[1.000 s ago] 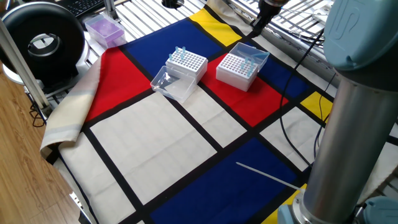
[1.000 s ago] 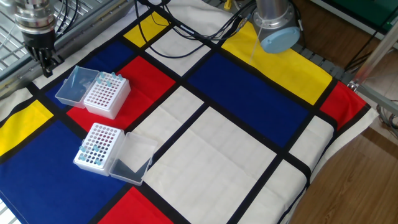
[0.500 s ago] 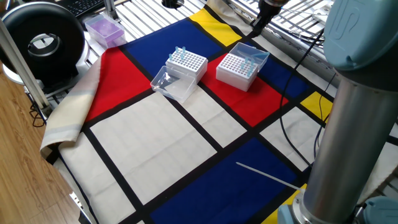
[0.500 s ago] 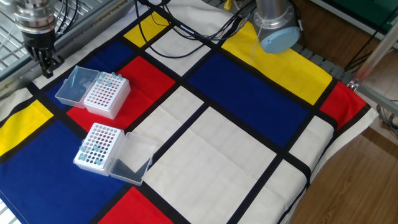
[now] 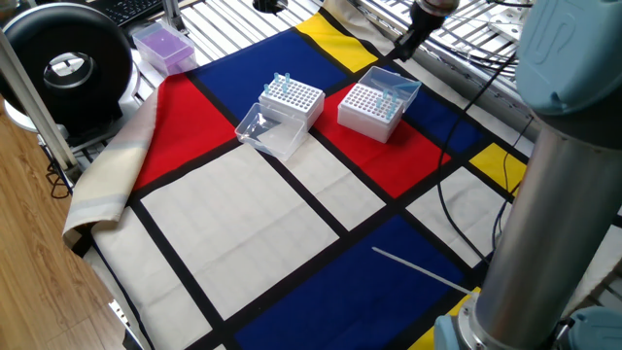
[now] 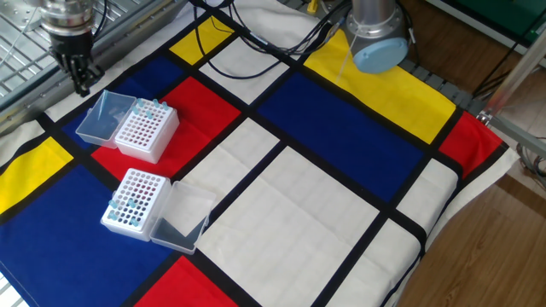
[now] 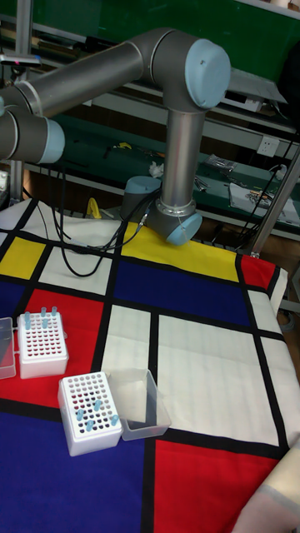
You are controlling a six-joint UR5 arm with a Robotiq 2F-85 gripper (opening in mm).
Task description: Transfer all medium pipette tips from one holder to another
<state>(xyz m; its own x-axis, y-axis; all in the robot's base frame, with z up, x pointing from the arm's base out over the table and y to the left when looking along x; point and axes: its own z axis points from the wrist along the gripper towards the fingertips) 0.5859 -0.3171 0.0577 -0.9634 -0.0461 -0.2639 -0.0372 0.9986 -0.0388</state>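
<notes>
Above cloth edge: pincer [image 6: 81, 82] nearly closed, empty.

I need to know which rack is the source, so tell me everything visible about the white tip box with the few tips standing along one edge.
The white tip box is a square plastic block whose top is a grid of small holes, nearly all empty. A few pale-blue tips stand upright in a row along one edge. Its clear lid lies open beside it, touching. It sits flat on the red patch of the cloth, apart from the other box.
</notes>
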